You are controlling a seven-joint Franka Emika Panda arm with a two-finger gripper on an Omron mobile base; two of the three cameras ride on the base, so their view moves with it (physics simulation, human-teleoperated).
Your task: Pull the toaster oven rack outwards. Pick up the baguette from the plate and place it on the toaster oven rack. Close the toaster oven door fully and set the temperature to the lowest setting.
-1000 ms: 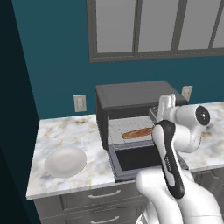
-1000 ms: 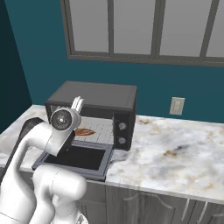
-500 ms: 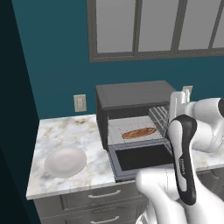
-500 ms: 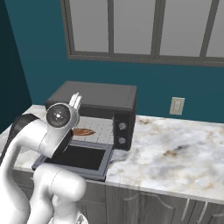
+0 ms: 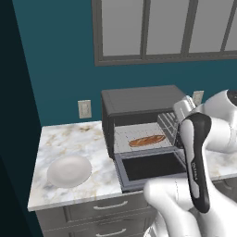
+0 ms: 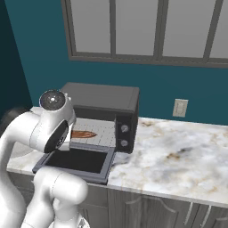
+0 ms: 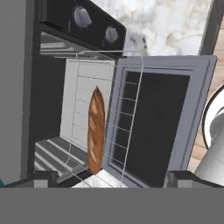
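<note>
Now, with our gripper jaws apart and empty, we risk jamming the toaster oven door against the pulled-out toaster oven rack holding the baguette.

Light is even and soft throughout, with no clear single source and no glare. The marble counter and white plate read bright, while the far left edge of the left base view falls into near-black. The toaster oven interior is lit enough to show the baguette plainly. Shadows are faint. The hand view looks coarser and slightly soft; its wire rack lines appear thin and jagged.
</note>
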